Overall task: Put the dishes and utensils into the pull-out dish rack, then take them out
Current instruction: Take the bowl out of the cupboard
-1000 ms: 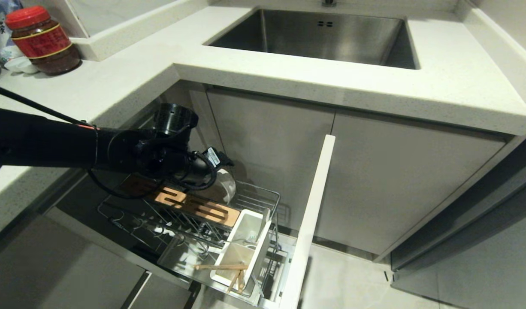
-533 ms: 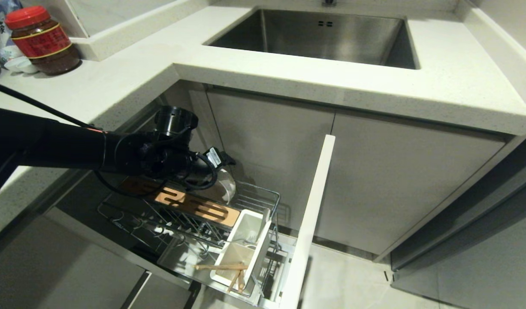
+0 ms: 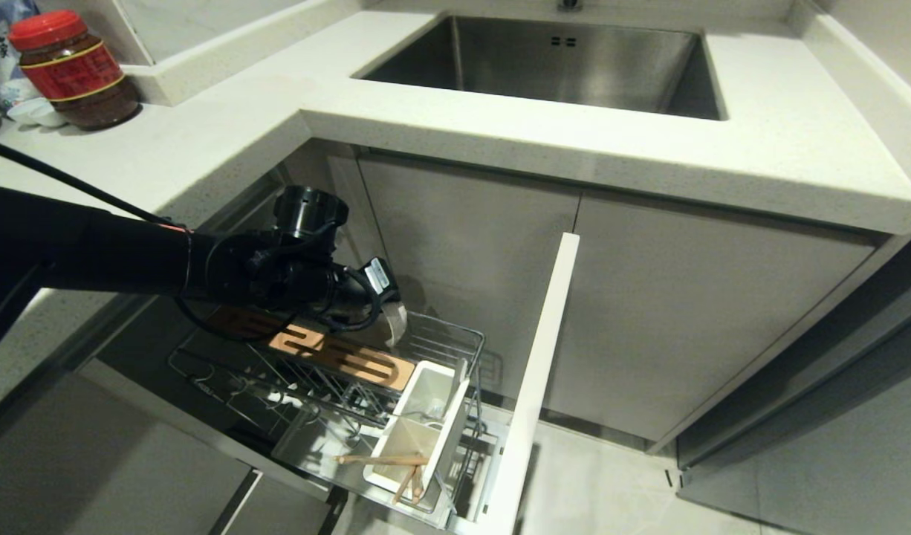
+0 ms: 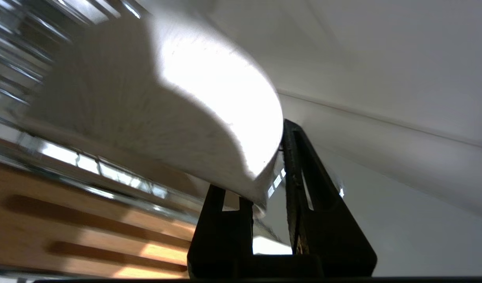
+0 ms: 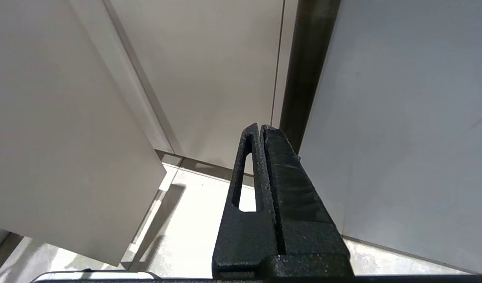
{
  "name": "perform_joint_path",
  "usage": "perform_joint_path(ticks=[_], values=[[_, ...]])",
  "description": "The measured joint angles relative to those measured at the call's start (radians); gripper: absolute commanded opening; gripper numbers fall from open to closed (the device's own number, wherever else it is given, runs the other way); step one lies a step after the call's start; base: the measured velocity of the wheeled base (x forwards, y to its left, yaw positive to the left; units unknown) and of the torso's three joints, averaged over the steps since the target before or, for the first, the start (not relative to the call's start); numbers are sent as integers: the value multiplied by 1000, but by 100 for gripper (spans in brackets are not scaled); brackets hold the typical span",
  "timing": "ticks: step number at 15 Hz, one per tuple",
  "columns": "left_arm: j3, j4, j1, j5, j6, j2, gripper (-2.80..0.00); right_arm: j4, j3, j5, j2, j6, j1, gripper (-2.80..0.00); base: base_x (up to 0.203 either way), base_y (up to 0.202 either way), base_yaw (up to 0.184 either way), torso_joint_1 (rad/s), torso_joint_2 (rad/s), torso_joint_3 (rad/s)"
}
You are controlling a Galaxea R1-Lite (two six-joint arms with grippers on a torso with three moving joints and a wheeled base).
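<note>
The pull-out dish rack (image 3: 455, 340) stands drawn out under the counter, its white front panel (image 3: 539, 371) on the right. An off-white bowl (image 3: 397, 321) sits at the rack's back end, above the slotted wooden strip (image 3: 351, 362). My left gripper (image 4: 266, 169) is shut on the bowl (image 4: 166, 102), with the rim pinched between its fingers. Wooden chopsticks (image 3: 396, 467) lie in the nearer white utensil cup (image 3: 415, 446). My right gripper (image 5: 260, 127) is shut and empty, down by the cabinet doors, outside the head view.
A steel sink (image 3: 559, 59) is set into the white countertop (image 3: 500, 141) above the rack. A red-lidded jar (image 3: 73, 70) stands at the counter's far left. Closed cabinet doors (image 3: 649, 312) lie right of the front panel.
My left gripper has closed on the bowl's rim. The wrist has shifted slightly to the right, and the bowl now shows as a narrower sliver.
</note>
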Motion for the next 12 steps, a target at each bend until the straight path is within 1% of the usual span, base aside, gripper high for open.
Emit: perform_joint_path(ticks=[6,10,12], values=[[8,5,-6,-26,-5,-30,-280,0,0,0,0,0,0,-280,0,0,0,0,0,0],[24,10,-14,-46,-12,-115,-280,0,0,0,0,0,0,-280,0,0,0,0,0,0],[32,12,-20,-51,-25,-177,-280,0,0,0,0,0,0,-280,0,0,0,0,0,0]])
